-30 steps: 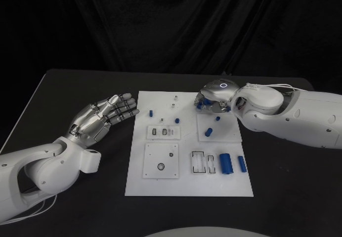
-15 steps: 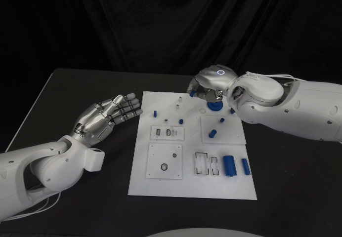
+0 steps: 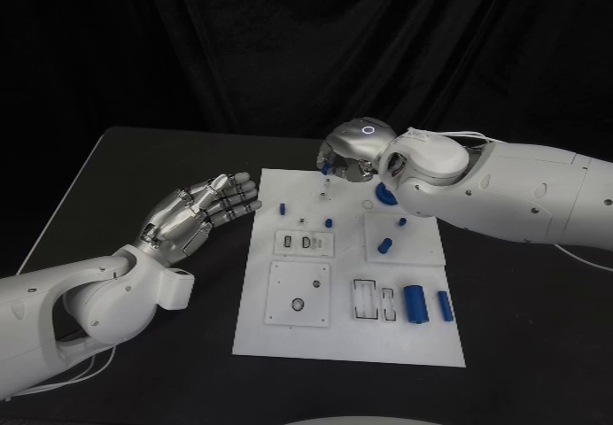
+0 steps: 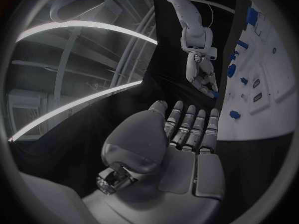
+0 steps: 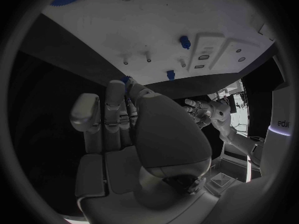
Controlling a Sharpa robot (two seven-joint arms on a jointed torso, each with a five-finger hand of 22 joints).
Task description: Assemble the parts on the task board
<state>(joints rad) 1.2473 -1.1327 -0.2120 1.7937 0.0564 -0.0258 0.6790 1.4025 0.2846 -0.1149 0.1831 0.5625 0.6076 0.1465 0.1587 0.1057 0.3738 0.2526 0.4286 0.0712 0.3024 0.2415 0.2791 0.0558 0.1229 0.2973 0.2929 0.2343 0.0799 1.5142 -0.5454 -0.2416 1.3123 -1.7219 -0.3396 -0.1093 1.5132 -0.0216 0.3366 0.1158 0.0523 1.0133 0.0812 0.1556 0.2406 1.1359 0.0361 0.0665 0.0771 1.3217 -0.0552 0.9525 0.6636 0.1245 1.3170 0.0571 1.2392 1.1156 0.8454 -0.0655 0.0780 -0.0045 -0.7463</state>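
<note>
Progress: early, by my judgement. Most blue parts lie loose on the board [image 3: 345, 341]: two cylinders [image 3: 414, 304] at its near right, a peg [image 3: 384, 247] on the right raised plate, small pieces [image 3: 283, 210] near the far left edge.
Left to do: the slots [image 3: 366, 298] beside the cylinders and the holes in the near-left plate [image 3: 298, 304] look unfilled.
Right hand: my right hand [image 3: 354, 152] hangs over the board's far edge, fingers curled in. A bit of blue [image 5: 127, 79] shows at the fingertips; I cannot tell whether I grip it.
Left hand: my left hand [image 3: 198, 212] is flat, fingers spread, holding nothing, just beside the board's left edge.
Change: since a second ago my right hand has drawn back from the far-right parts towards the far edge; a blue disc [image 3: 384, 192] now shows beside it.
</note>
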